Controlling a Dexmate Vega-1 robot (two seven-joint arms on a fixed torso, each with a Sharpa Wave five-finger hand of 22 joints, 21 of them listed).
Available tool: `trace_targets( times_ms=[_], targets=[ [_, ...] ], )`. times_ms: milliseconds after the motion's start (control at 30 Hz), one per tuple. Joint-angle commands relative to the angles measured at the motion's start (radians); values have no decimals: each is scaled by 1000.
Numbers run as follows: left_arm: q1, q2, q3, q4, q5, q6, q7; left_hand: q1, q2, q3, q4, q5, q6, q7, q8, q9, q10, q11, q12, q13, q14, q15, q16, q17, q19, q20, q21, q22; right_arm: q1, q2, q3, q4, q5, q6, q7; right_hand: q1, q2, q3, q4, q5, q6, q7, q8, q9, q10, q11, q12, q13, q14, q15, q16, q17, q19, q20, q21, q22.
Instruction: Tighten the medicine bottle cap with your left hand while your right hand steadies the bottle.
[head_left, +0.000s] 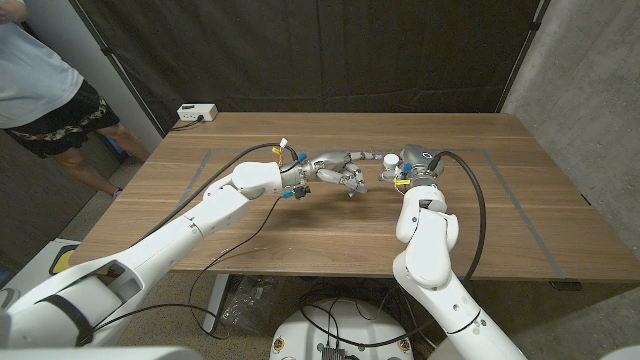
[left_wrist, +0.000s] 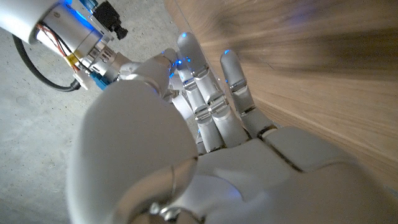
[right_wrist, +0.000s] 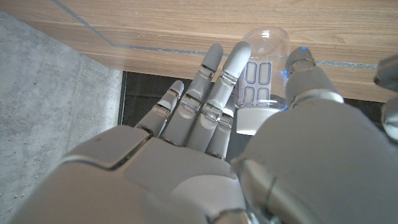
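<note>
The medicine bottle (head_left: 388, 166) is held in the air right of the table's middle, small and pale with a white cap; in the right wrist view the bottle (right_wrist: 260, 79) is clear with a blue-printed label. My right hand (head_left: 411, 167) holds the bottle from its right side, with the fingers (right_wrist: 219, 79) on one side and the thumb (right_wrist: 302, 67) on the other. My left hand (head_left: 341, 171) hovers just left of the bottle, a small gap away, holding nothing. Its fingers (left_wrist: 214, 93) are bent downward, with one pointing toward the bottle.
A white power box (head_left: 196, 113) sits at the table's back left edge. A person (head_left: 40, 85) stands beyond the table's left corner. Thin tape lines (head_left: 510, 195) mark the tabletop. Black cables run along both arms.
</note>
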Motion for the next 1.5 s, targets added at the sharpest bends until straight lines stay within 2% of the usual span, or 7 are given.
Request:
trace_targets(
  times_ms=[33,367,433,633,867,1200,1500],
  targets=[
    [143,96,-132,-196,-14,110,257,-4,8,-5,1,0,16,-21,13,4,24,-38,4,242,-3,1,-4,5,2,-97,5,2,0,-93,78,-3,156,85,-23,189,207,20,25,5,151,-147,4,4,2,-3,-2,5,3,-38,2,3,5,-74,4,4],
    [219,92,-202,-221,-120,126,338,-130,31,-21,74,-7,78,-45,21,7,-36,-46,-60,178,-50,17,-95,-104,-35,-73,-25,-7,-45,-137,113,60,406,166,-266,168,210,19,37,5,142,-150,2,5,-16,-6,-21,-10,-6,-31,-5,-2,9,-63,6,4],
    [211,75,-205,-186,-184,117,287,-239,37,-4,138,-10,164,-47,37,7,-88,-6,-116,120,-136,75,-184,-193,-67,-26,-92,-16,-41,-155,110,75,463,193,-289,162,214,12,38,3,136,-152,1,5,-27,-7,-34,-23,27,-35,15,6,41,-46,19,5],
    [216,89,-215,-219,-152,152,350,-323,32,51,179,-14,238,-37,34,5,-211,14,-227,43,-244,107,-265,-295,-49,5,-180,-15,-16,-226,79,105,577,269,-332,171,219,4,31,5,128,-151,-2,6,-30,-4,-54,-46,64,-33,28,13,85,-16,36,9],
    [238,109,-254,-259,-156,162,398,-449,15,93,233,-46,284,-37,26,5,-462,69,-421,-27,-529,180,-290,-381,-254,124,-402,-16,20,-303,0,75,580,294,-343,143,214,5,42,5,129,-158,-2,7,-34,-9,-62,-52,-23,-17,-24,-16,49,47,19,8],
    [257,131,-287,-233,-181,97,361,-511,24,112,221,-92,262,-57,10,5,-685,81,-540,-65,-896,230,-297,-478,-455,220,-601,-10,77,-323,-153,80,456,233,-270,116,211,9,49,5,108,-161,-8,8,-41,-14,-65,-52,-87,-12,-40,-34,-21,30,-7,7],
    [253,111,-279,-209,-235,107,331,-525,25,108,225,-98,267,-54,13,5,-704,84,-539,-68,-919,239,-291,-487,-479,221,-622,-10,94,-354,-188,107,398,236,-246,82,200,6,57,5,57,-164,-24,9,-89,-18,-88,-62,-143,-2,-40,-40,-47,36,-10,6]
  ],
)
